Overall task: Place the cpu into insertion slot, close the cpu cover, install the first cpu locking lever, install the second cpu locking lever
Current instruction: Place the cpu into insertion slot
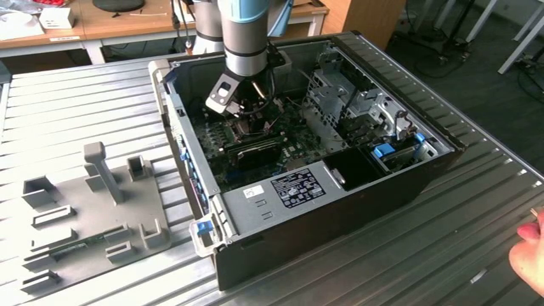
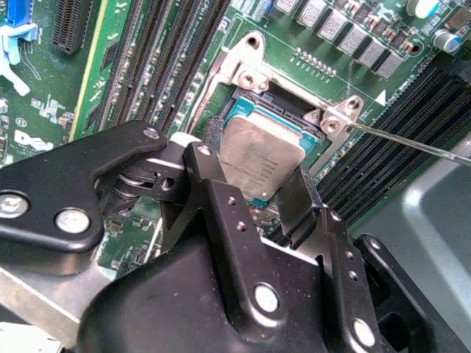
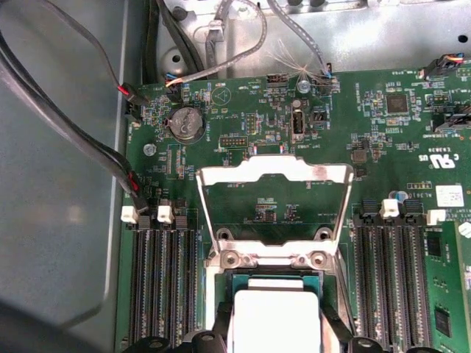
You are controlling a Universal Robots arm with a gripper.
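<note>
The cpu, a small square chip with a silvery top, sits between my gripper's two black fingers, which are shut on its opposite edges. It is at the insertion slot, tilted slightly over the dark socket frame; I cannot tell if it is fully seated. In the first wrist view the cpu shows at the socket's metal rim, and the cpu cover is swung open and lies back over the green board. A thin locking lever sticks out sideways, unlatched. My gripper reaches down inside the open computer case.
Long black memory slots flank the socket on both sides. Cables run along the case wall. A grey fixture plate lies on the metal table at the exterior view's left. A person's hand is at its right edge.
</note>
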